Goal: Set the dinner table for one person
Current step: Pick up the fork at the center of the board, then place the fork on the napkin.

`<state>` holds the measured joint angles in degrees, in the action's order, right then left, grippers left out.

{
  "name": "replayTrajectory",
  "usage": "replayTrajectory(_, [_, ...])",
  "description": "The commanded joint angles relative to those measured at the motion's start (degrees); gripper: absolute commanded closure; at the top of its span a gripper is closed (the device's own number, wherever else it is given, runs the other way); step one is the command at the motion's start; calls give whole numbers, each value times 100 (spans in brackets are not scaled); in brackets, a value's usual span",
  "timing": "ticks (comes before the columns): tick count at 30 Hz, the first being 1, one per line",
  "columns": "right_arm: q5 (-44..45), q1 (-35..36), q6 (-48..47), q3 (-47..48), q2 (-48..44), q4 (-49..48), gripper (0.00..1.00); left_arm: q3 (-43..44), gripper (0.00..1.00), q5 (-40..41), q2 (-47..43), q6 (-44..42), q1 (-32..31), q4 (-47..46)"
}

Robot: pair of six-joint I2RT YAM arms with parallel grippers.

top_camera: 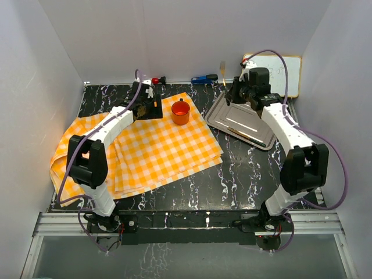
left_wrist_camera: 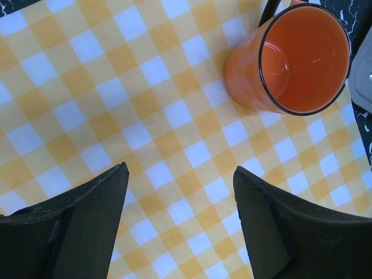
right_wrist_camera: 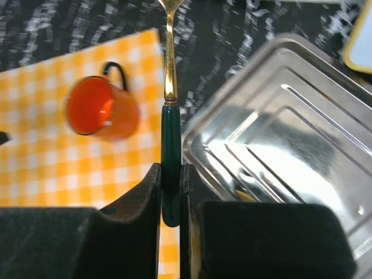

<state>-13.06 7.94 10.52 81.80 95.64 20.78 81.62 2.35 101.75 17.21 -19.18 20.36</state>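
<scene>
Dinner table point(top_camera: 250, 170) lies below right hand point(right_wrist_camera: 170, 172), which grips utensil point(right_wrist_camera: 169, 64).

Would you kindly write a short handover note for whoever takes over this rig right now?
Left pincer: open, empty, above the checked cloth, near the orange mug.
Right pincer: shut on a green-handled, gold-stemmed utensil, held in the air by the steel tray; its head is out of view.
Done: cloth spread on the dinner table, mug upright on it.
Left to do: lay the held utensil on the cloth; at least one more piece lies in the tray.
</scene>
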Motion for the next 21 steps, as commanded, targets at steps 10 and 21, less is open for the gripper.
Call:
replayTrajectory(10, [-1132, 2290, 565, 272, 164, -660, 100, 421, 28, 2300, -1114, 672, 159, 842])
replayTrajectory(21, [-1815, 3769, 1134, 327, 1392, -1513, 100, -1, 27, 2747, -2085, 915, 832, 759])
